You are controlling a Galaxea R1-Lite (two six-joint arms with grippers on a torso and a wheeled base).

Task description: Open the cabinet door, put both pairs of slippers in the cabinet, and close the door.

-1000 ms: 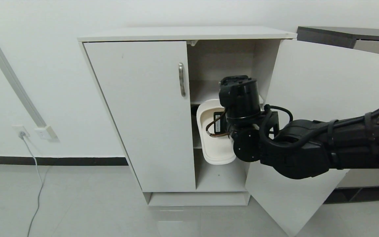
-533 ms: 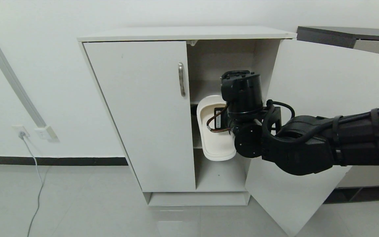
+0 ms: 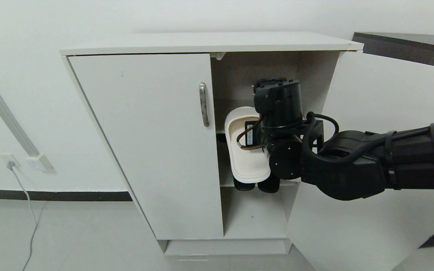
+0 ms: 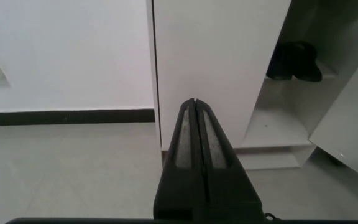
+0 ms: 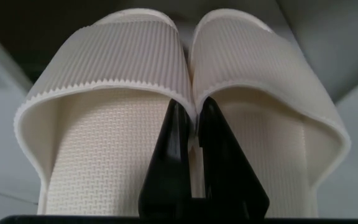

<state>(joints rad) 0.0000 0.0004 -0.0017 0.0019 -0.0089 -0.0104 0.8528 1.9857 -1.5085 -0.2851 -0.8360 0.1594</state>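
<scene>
Currently I am holding the pair of cream ribbed foam slippers (image 3: 248, 165) in the right gripper (image 5: 191, 106). Its two black fingers are nearly closed, pinching the slippers' adjoining inner edges. I judge that this single pinch is what is letting both slippers travel as one unit.

The pair is hanging steeply, toes toward twelve o'clock and heels toward six. It is sitting in the open right half of the white two-door laminate cabinet (image 3: 209, 39). I cannot tell whether it is touching any shelf.

The pair of black slippers (image 3: 256, 185) is already lying on the middle shelf (image 4: 328, 76), showing at six o'clock of the cream pair. I therefore judge the task to be past its midpoint: one pair is stored, and the second is being presented at the opening.

The right cabinet door (image 3: 382, 98) is standing wide open at three o'clock, giving the arm clearance. The left cabinet door (image 3: 145, 143), with its brushed metal handle (image 3: 203, 104), is closed at nine o'clock.

The left gripper (image 4: 194, 106) is fully closed and gripping nothing. It is pointing toward the cabinet base from well back, and I take it to be parked clear of the working arm.

The risk I am noting is crowding with the black pair.
</scene>
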